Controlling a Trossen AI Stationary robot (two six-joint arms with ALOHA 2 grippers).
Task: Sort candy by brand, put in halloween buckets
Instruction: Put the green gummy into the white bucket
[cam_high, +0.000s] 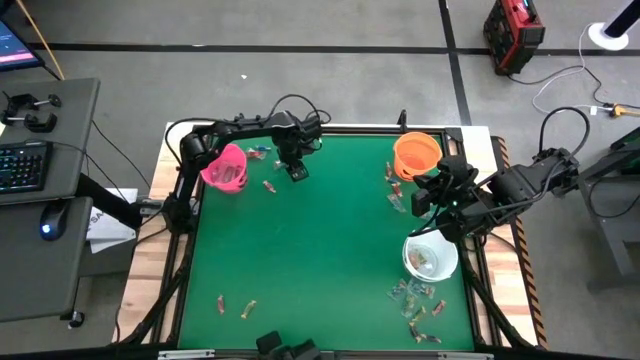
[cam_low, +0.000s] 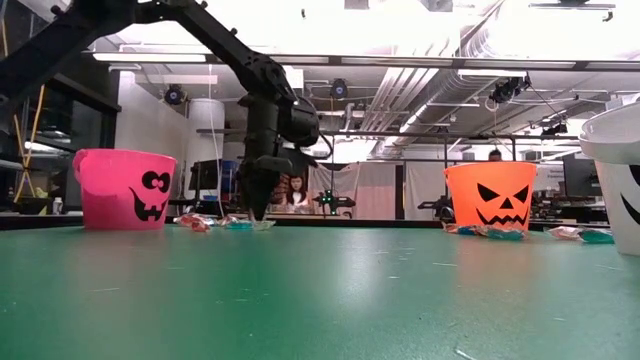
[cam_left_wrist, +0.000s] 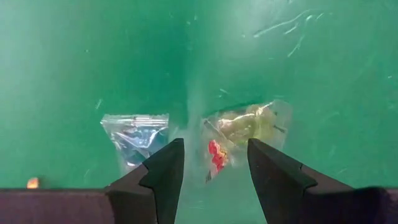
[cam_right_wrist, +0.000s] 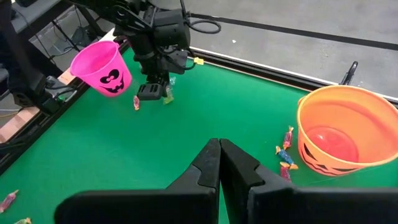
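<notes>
Straddling a clear-wrapped yellow-and-red candy (cam_left_wrist: 239, 134) at centre of my left wrist view, my left gripper (cam_left_wrist: 214, 165) gapes unclenched, right gripper (cam_right_wrist: 219, 163) clenched empty; next: descend, pinch, carry toward the middle of the table.

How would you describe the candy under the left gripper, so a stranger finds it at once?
Start at the pink bucket; beside it the left gripper hangs open over two clear packets. The candy between its fingers shows yellowish and red pieces, while its neighbour looks bluish.
</notes>
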